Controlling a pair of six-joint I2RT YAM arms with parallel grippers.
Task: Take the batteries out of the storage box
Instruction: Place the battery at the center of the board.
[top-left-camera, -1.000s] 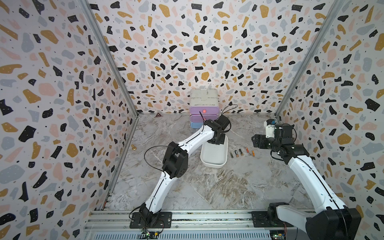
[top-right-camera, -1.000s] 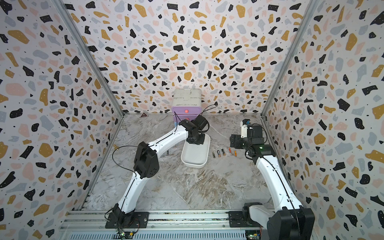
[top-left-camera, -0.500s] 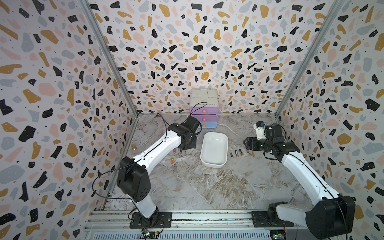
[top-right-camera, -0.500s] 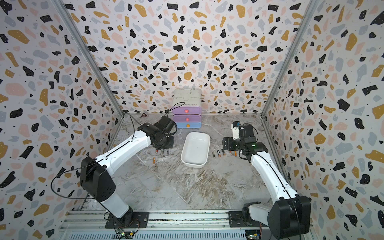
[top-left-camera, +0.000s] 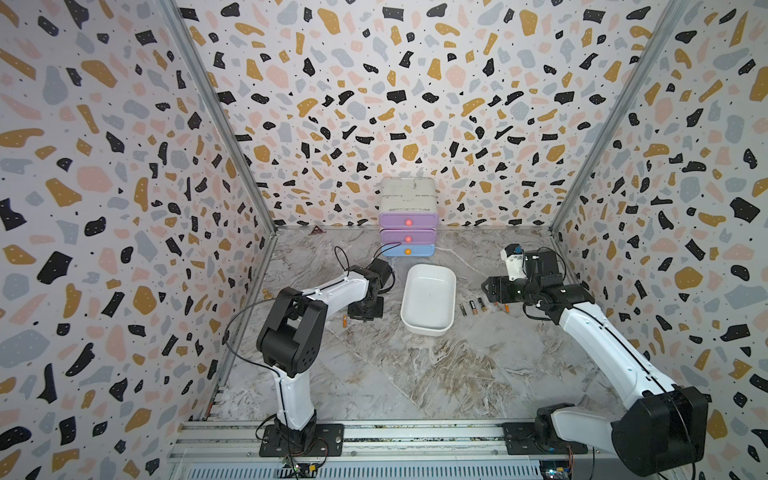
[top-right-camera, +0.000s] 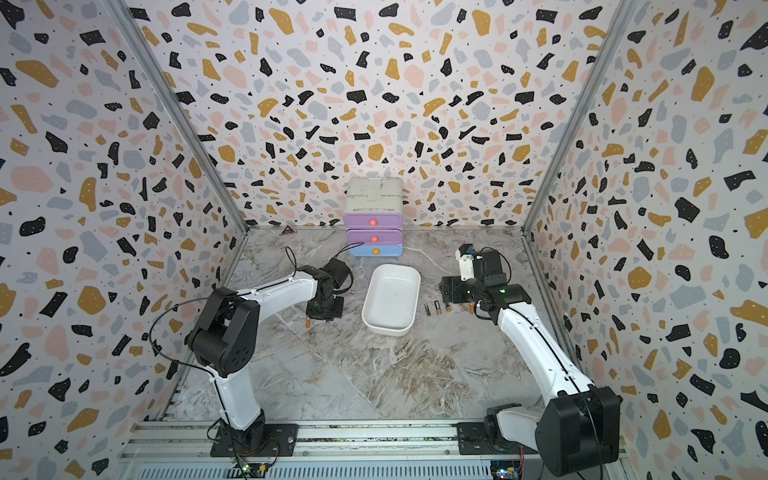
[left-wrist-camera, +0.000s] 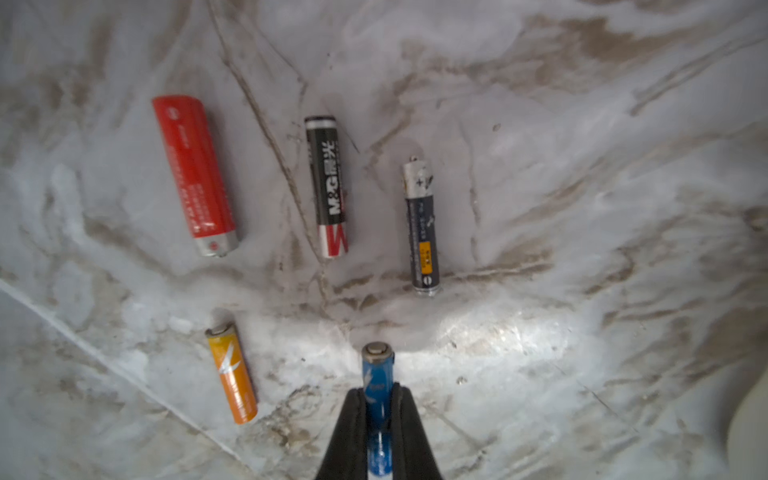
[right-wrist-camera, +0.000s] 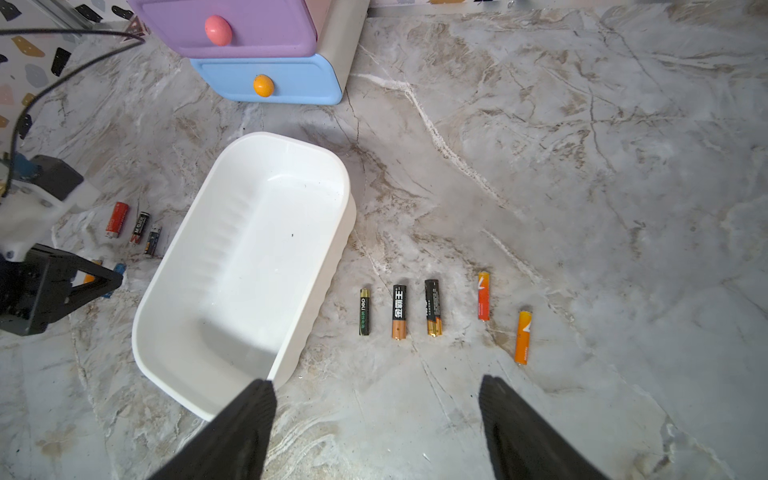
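Observation:
The white storage box (top-left-camera: 428, 299) (top-right-camera: 390, 299) (right-wrist-camera: 249, 257) lies in the middle of the table with nothing inside. My left gripper (top-left-camera: 365, 309) (left-wrist-camera: 377, 392) is low over the table left of the box, shut on a blue battery (left-wrist-camera: 377, 370). Under it lie a red battery (left-wrist-camera: 193, 174), a black one (left-wrist-camera: 327, 187), a dark one (left-wrist-camera: 420, 224) and an orange one (left-wrist-camera: 232, 372). My right gripper (top-left-camera: 492, 289) (right-wrist-camera: 376, 386) hangs open and empty right of the box. A row of several batteries (right-wrist-camera: 399, 311) (top-left-camera: 471, 306) lies beneath it.
A white cabinet (top-left-camera: 408, 199) with purple and blue drawers stands against the back wall, just behind the box. Patterned walls close in the left, right and back. A black cable (right-wrist-camera: 62, 75) runs from the left wrist.
My left arm has swung from over the box's far end to its left side and come down near the table, still shut. The right gripper has shifted slightly toward the box, still open.

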